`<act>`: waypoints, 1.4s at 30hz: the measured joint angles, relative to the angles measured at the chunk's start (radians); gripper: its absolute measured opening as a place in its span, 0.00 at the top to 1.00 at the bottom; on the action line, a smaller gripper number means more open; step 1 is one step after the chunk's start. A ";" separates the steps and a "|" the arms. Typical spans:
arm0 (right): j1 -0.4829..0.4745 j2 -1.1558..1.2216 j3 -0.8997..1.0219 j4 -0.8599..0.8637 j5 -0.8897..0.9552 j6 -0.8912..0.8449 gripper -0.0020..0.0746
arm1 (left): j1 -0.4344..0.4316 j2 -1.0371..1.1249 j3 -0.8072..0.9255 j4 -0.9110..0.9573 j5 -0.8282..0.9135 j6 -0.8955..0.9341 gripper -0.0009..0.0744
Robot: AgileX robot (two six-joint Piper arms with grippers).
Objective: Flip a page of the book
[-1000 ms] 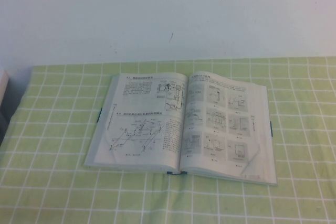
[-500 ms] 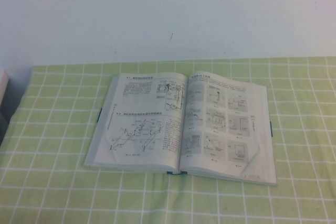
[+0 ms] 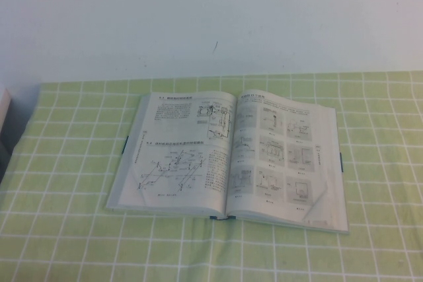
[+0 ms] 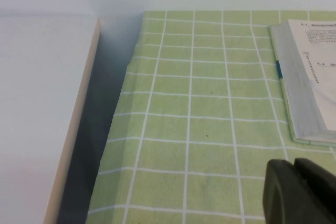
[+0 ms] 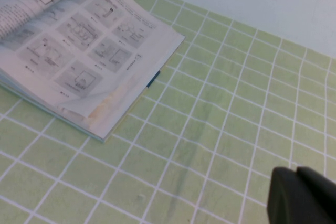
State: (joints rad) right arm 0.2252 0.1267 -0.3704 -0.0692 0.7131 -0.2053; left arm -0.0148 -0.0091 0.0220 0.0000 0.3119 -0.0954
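The book lies open and flat on the green checked cloth. The page lies on its left side, text and a large line diagram facing up. The right leaf shows boxed grey figures, and its near corner curls slightly. Neither gripper shows in the high view. In the left wrist view my left gripper is shut and empty over the cloth, just short of the book's near left corner. In the right wrist view my right gripper is shut and empty over the cloth, well off to the right of the book.
A white box stands beyond the cloth's left edge, with a dark gap between them. A white wall rises behind the table. Bare cloth surrounds the book on all sides.
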 joint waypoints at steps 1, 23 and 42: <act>0.000 0.000 0.000 0.000 0.000 0.000 0.98 | 0.000 0.000 0.000 0.000 0.000 0.000 0.99; 0.000 0.000 0.000 0.000 0.000 0.002 0.98 | -0.067 0.000 -0.002 0.000 0.006 -0.051 0.99; 0.000 0.000 0.000 0.000 0.000 0.002 0.98 | -0.067 -0.002 -0.002 0.000 0.006 -0.051 0.99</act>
State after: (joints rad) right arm 0.2252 0.1267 -0.3704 -0.0692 0.7131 -0.2037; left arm -0.0822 -0.0107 0.0203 0.0000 0.3181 -0.1462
